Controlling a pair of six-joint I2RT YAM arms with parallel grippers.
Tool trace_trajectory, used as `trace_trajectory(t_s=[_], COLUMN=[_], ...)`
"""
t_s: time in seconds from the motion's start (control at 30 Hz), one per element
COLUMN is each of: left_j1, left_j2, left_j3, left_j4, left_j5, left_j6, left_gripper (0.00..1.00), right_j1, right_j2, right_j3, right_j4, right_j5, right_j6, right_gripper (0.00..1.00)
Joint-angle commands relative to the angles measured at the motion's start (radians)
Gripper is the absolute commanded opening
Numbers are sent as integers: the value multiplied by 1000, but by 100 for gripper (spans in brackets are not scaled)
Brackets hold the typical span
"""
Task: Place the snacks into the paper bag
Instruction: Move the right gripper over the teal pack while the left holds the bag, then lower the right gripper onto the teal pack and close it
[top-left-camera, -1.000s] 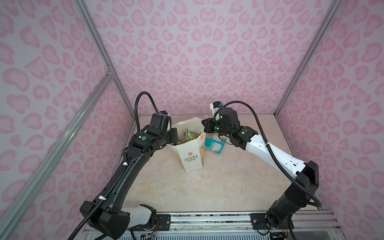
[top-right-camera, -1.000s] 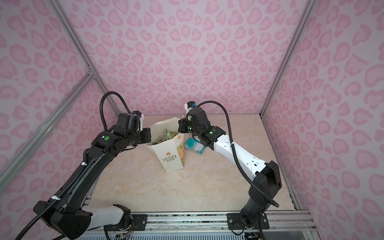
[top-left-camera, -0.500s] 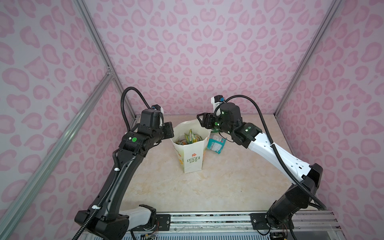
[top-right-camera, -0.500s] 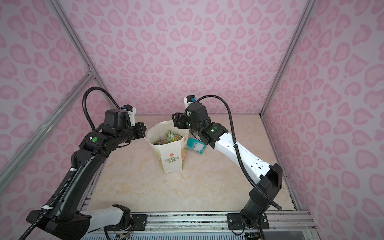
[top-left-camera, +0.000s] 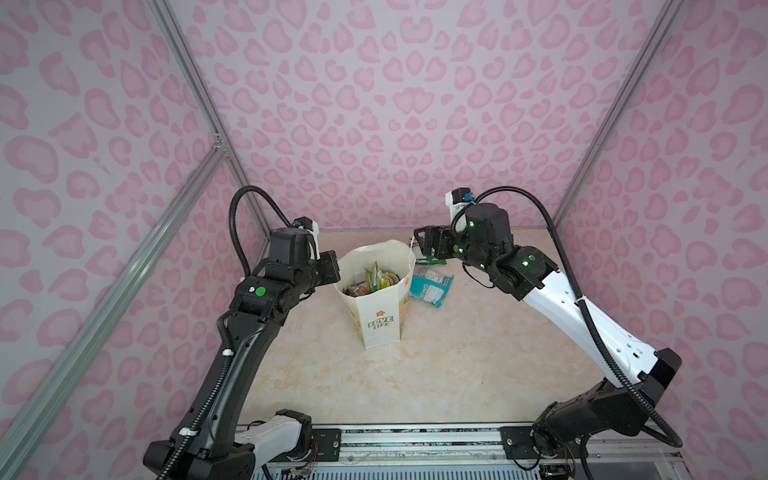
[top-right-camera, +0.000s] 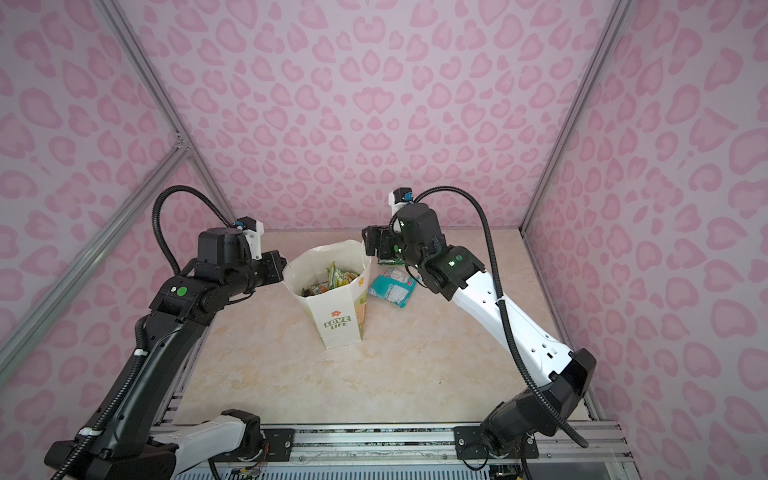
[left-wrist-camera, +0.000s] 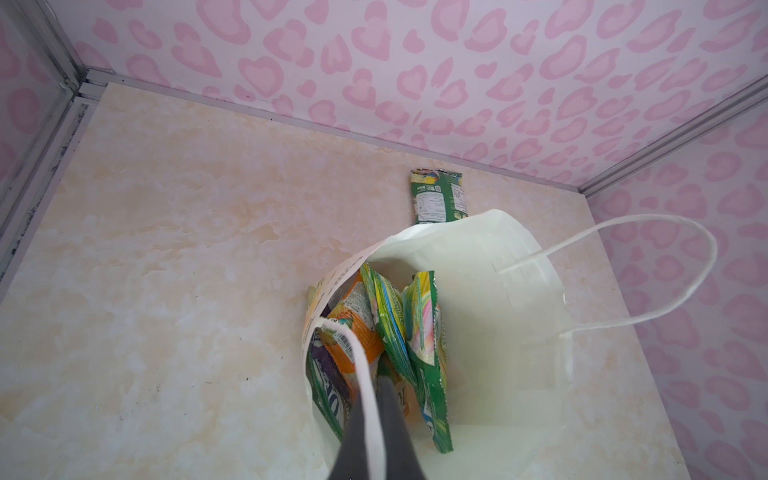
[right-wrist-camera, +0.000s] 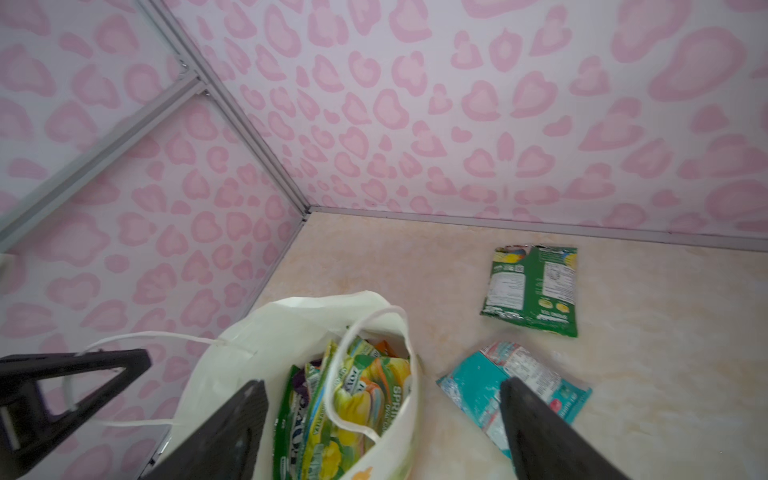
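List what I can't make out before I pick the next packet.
Packets in the paper bag: count unclear, overlapping, wall hides lower ones, both wrist views.
Dark green packet: mostly behind the right pincer in both top views.
Teal packet: right pincer finger covers part, right wrist view.

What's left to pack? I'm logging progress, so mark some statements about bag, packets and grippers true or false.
The paper bag stands upright with packets inside. True.
The teal-white packet lies inside the bag. False: it lies on the table beside it.
The left gripper is shut on a cord handle. True.
The right gripper grips a packet. False: its jaws stand open, empty.
The dark green packet lies on the table. True.
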Motion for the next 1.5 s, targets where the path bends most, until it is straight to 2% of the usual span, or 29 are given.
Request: trace_trajectory(t_s=[0.0,0.2,0.33,0.6,0.8,1.0,1.47], left_j1=[3,8,12,19,32,36,50], left_j2=[-20,-57,-80,-101,-117,-111,-113], left_j3=[-18,-84,-116,-126,-144,-150,-151], left_j4=[68,103,121,138,162,166,171], left_j5=[29,50,56,76,80,87,102], left_j6=[13,17,18,20,12,11,8], left_gripper=[3,3,3,3,3,3,3], right_j1=[-115,-327,-394,-382,-381,-381,-374], right_j2=[-28,-35,48,283,420,466,569], right_j3=[-113,-400,-526,-511,-451,-441,-404], right_j4=[-2,184,354,478,493,514,561], right_j5=[-58,-207,-307,-370,-418,-414,-455], right_j6=[41,154,224,290,317,333,392], right_gripper=[91,92,91,84,82,78,59])
